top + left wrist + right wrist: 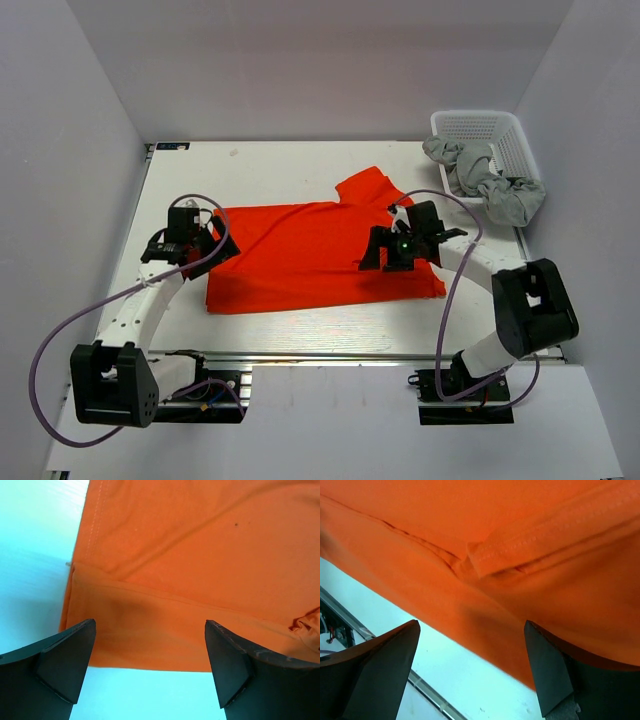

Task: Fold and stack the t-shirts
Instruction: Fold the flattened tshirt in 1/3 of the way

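a white table [270, 165] seen from above, with two black-and-white robot arms reaching in from its near edge. an orange-red t-shirt [310, 255] lies spread across the middle of the table as a rough rectangle, mostly flat. one part of it pokes out toward the far side, near the right end.

the left gripper [210, 245] sits over the shirt's left edge. in the left wrist view its two dark fingers [65, 660] are spread wide apart with nothing between them. below them lies a folded layer of orange cloth with a stitched hem, and bare table shows to the left and along the near side.

the right gripper [385, 255] hangs over the right part of the shirt, close to its near right corner. in the right wrist view its fingers [550, 670] are also spread apart and hold nothing. under them are overlapping orange layers and a hemmed edge, then a strip of white table and the metal rail at its near edge.

at the far right corner stands a white plastic lattice basket [495, 125]. crumpled pale grey t-shirts [485, 180] lie in it and spill over its near rim, well apart from the orange-red shirt.
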Controlling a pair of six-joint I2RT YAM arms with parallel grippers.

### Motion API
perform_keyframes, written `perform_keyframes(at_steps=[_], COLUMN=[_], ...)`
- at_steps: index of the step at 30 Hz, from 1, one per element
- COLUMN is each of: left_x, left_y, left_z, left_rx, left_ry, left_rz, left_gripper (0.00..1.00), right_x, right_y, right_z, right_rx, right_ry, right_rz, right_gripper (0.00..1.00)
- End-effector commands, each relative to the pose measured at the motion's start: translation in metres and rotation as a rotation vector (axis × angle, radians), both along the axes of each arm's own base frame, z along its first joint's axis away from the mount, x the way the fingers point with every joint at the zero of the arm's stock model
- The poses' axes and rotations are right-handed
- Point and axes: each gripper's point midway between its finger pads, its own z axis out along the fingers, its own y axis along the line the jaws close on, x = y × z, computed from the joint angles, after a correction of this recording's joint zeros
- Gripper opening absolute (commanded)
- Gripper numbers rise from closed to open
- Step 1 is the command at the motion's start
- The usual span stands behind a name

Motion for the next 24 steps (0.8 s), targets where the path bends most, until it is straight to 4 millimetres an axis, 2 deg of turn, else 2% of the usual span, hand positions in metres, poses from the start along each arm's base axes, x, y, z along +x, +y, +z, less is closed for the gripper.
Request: perform_keyframes(at_steps=[1,6,11,12,17,18,19,20,21,23,24], left_x=[-0.009,-0.018,-0.025,-0.023,-0.024,-0.024,-0.024,-0.024,-0.024,-0.024,-0.024], left_y=[0.007,0.009,0.014,0.015,0.015,0.015,0.014,0.014,0.014,0.014,0.012], left_z=[0.006,0.003,0.001,0.007,0.006,0.006,0.006,0.006,0.006,0.006,0.006], left_rx=[0.021,0.03,0.049,0.055,0.054,0.054,0.047,0.047,0.047,0.047,0.04], left_ry=[-0.013,0.01,0.034,0.014,0.006,0.006,0.007,0.007,0.007,0.007,0.007], left_rz=[0.029,0.035,0.047,0.053,0.054,0.054,0.048,0.048,0.048,0.048,0.042], left_gripper=[1.0,1.0,1.0,1.0,1.0,1.0,1.0,1.0,1.0,1.0,1.0], right_x=[0.032,0.049,0.057,0.058,0.081,0.092,0.097,0.112,0.117,0.125,0.136], right_y=[0.022,0.024,0.032,0.033,0.041,0.045,0.045,0.051,0.052,0.049,0.053], right_z=[0.023,0.008,0.0,-0.003,0.004,0.014,0.009,0.024,0.026,0.013,0.026], right_rx=[0.069,0.042,0.052,0.054,0.072,0.078,0.071,0.079,0.076,0.037,0.036], right_ry=[-0.122,-0.131,-0.102,-0.102,-0.157,-0.191,-0.187,-0.23,-0.234,-0.213,-0.232], right_rz=[0.015,-0.019,-0.005,-0.005,-0.012,-0.017,-0.019,-0.019,-0.023,-0.026,-0.027], right_gripper=[0.9,0.9,0.9,0.9,0.9,0.9,0.9,0.9,0.9,0.9,0.9])
